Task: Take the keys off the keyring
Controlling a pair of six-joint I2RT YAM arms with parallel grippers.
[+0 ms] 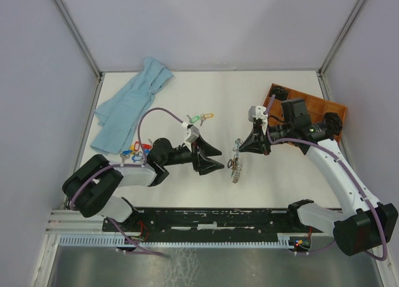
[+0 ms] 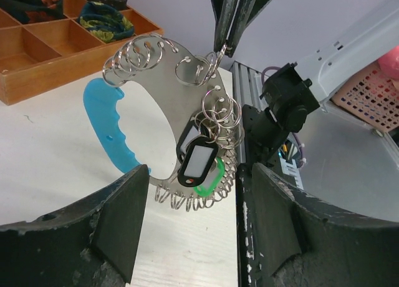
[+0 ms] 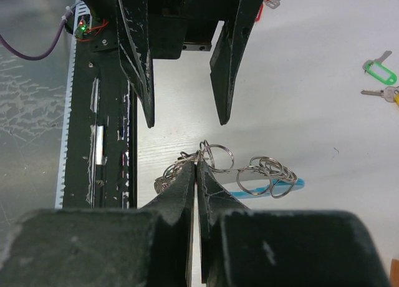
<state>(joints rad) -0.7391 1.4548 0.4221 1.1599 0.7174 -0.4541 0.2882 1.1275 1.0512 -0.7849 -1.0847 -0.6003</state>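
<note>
The keyring (image 2: 163, 106) is a flat metal piece with a light blue grip (image 2: 106, 121) and many silver split rings along its edge. A black tag (image 2: 197, 161) and a green tag (image 2: 215, 182) hang from it. My right gripper (image 3: 197, 162) is shut on one ring at its top edge and holds the keyring (image 1: 235, 163) well above the table. My left gripper (image 1: 219, 159) stands open just left of it, with the hanging tags just ahead of its fingertips (image 2: 140, 193) and touching nothing. Loose keys with a green tag (image 3: 377, 68) and a yellow tag (image 1: 207, 116) lie behind it.
A light blue cloth (image 1: 131, 106) lies at the back left. A wooden compartment tray (image 1: 318, 106) sits at the back right, under the right arm. Red- and blue-tagged keys (image 1: 134, 151) lie by the left arm's elbow. The black base rail (image 1: 212, 218) runs along the near edge.
</note>
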